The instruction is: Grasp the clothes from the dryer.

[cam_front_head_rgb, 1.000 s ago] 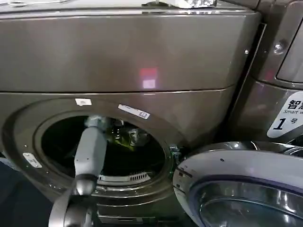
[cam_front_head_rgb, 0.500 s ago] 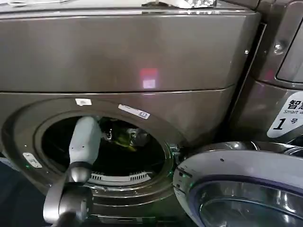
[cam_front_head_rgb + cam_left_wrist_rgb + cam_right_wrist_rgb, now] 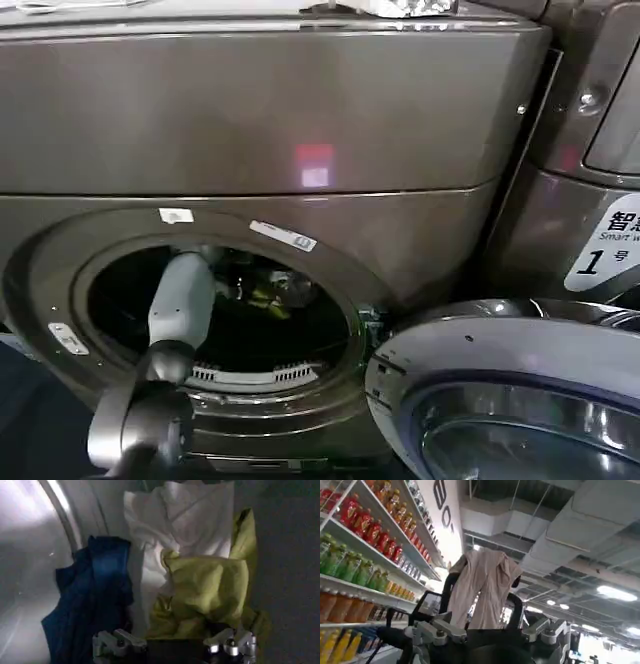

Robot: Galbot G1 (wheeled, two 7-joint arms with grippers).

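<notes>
Left arm (image 3: 180, 310) is reaching through the dryer (image 3: 250, 150) porthole, and it's barely moved from half a second ago, just nudged a touch deeper toward the clothes (image 3: 190, 575). Those sit piled at the back of the drum: blue piece (image 3: 95, 600) beside the white one (image 3: 180, 520), yellow-green one (image 3: 210, 585) in front. Left gripper (image 3: 175, 644) is spread wide just short of the pile, holding nothing. Right gripper (image 3: 490, 635) is away from the dryer, fingers apart and empty, a pale garment hanging beyond them. The door (image 3: 510, 400) hangs open right of the porthole.
</notes>
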